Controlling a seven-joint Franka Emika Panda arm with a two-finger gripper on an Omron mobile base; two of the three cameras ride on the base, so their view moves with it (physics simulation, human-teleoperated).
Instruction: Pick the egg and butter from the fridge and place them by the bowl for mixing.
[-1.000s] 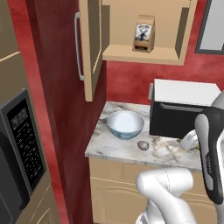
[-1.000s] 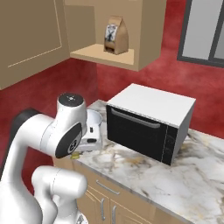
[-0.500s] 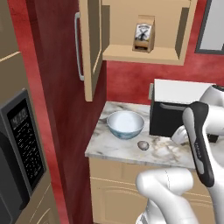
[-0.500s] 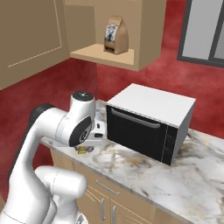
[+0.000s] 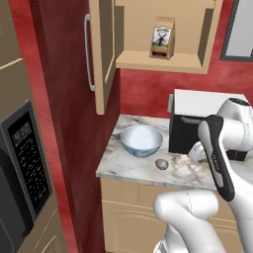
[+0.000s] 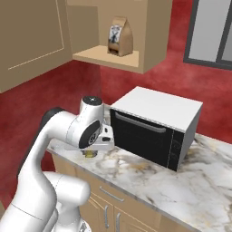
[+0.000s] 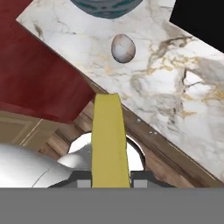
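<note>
Pale speckled egg (image 7: 123, 48) already on marble table (image 7: 175, 87) by blue-grey bowl (image 5: 142, 140); gripper (image 7: 110, 181) clamped on yellow butter stick (image 7: 109, 140), placement left.

The left base view is looking forward and down from behind the arm at the marble counter (image 5: 133, 170) and bowl (image 5: 142, 140). The right base view is facing the same counter (image 6: 149, 174) from the other side — nearer the toaster oven. The hand view is peering closely down onto the counter edge (image 7: 148, 87) — egg (image 7: 123, 48) ahead.
</note>
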